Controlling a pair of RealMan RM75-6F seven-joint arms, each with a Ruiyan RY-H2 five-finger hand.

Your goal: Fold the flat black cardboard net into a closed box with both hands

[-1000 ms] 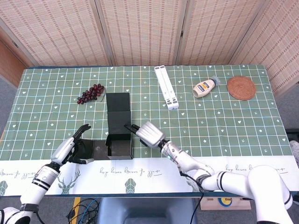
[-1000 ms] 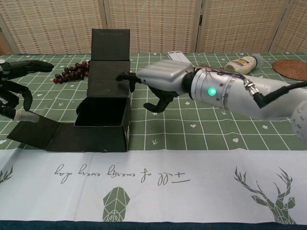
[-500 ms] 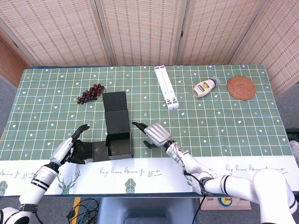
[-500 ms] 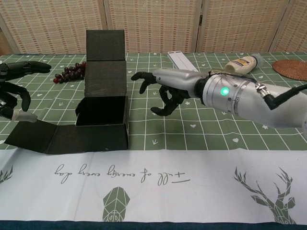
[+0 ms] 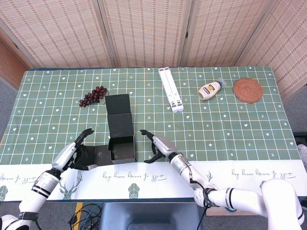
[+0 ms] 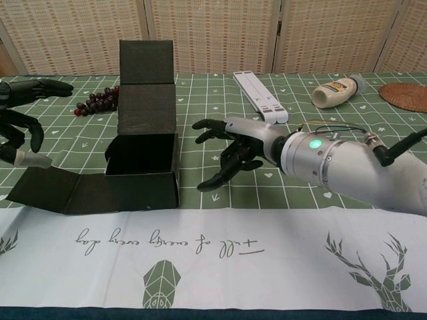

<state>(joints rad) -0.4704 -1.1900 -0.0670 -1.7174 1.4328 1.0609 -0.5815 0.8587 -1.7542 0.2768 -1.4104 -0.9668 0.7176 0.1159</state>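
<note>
The black cardboard net (image 5: 122, 143) (image 6: 143, 171) stands partly folded near the table's front left: an open-topped box with a tall back panel (image 6: 145, 80) upright behind it. One flap (image 6: 48, 189) lies flat to its left. My left hand (image 5: 71, 153) (image 6: 19, 133) hovers over that flap with fingers spread and curved, and its thumb tip is above the flap's near edge. My right hand (image 5: 157, 145) (image 6: 235, 151) is to the right of the box, clear of it, with fingers spread and nothing in it.
A bunch of dark grapes (image 5: 94, 95) lies behind the box. Further right at the back are a long white folded stand (image 5: 171, 89), a mayonnaise bottle (image 5: 210, 89) on its side and a round woven coaster (image 5: 247, 89).
My right hand has drawn back from the upright back panel, moving right and toward the table's front. The back panel shifted slightly left. The left hand has barely moved.
</note>
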